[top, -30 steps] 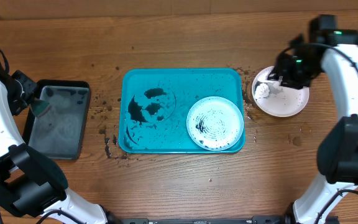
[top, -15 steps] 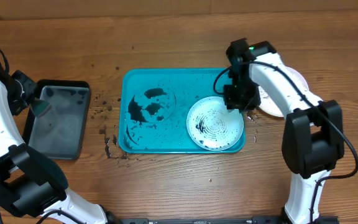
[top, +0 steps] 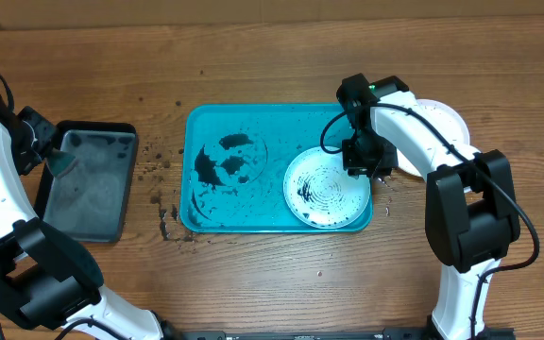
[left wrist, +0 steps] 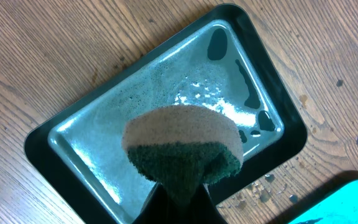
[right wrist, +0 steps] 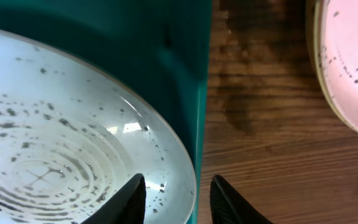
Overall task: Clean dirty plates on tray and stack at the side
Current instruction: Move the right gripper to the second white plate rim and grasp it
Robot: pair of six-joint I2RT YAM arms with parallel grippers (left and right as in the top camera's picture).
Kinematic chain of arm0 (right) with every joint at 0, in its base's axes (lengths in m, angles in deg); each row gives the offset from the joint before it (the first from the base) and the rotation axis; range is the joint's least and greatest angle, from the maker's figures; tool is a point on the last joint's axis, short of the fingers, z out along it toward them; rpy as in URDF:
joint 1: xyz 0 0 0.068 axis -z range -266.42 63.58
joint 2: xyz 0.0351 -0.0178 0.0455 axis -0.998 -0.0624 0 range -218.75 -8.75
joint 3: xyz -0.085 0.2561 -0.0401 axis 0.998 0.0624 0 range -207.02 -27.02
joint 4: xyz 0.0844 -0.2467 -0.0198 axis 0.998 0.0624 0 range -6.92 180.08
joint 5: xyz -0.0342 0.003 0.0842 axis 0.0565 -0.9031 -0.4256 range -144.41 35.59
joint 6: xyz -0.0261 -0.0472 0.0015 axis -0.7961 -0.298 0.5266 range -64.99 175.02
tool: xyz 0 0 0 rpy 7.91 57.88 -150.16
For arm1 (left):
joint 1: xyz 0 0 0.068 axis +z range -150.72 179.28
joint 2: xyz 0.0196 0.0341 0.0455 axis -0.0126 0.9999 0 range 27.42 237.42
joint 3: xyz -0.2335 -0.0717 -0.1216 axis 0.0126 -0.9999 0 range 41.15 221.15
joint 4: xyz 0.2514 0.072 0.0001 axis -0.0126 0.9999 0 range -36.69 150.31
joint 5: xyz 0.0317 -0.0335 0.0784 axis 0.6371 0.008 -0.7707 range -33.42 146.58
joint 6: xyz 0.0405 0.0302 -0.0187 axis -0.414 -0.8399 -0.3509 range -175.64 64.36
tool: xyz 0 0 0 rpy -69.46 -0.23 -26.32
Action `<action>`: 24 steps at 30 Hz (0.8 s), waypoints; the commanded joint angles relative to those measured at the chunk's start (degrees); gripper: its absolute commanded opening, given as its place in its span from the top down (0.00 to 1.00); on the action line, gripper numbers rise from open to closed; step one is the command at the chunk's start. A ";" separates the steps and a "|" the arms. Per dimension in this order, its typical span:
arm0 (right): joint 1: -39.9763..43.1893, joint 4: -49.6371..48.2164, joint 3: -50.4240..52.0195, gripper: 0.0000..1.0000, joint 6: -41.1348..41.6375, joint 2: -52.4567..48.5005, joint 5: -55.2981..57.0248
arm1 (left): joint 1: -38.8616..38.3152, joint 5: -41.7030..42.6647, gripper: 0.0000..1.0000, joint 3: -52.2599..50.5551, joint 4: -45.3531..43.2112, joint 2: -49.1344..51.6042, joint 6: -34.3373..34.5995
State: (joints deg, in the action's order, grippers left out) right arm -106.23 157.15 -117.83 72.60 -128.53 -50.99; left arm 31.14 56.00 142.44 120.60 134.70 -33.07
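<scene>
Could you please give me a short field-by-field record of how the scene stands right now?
tray: turquoise tray, holding one speckled plate
tray surface: turquoise, dark wet patches
plate in tray: pale plate, black specks
side plate: pink plate, outside the tray, lightly speckled
left gripper: jaws shut on sponge, over black tray
right gripper: jaws open, straddling the pale plate's rim

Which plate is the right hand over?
The speckled round white plate at the turquoise plastic tray's right end. Dark wet patches lie farther left; the pink plate sits on the table.
</scene>
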 commanded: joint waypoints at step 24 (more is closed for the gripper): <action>0.33 -1.14 0.87 0.70 0.66 0.17 -0.92 | -0.42 1.73 0.96 1.05 -0.22 0.74 0.70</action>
State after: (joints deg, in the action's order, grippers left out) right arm -106.23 156.51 -117.32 72.99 -128.53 -51.58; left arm 31.14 57.05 142.44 120.60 134.70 -33.07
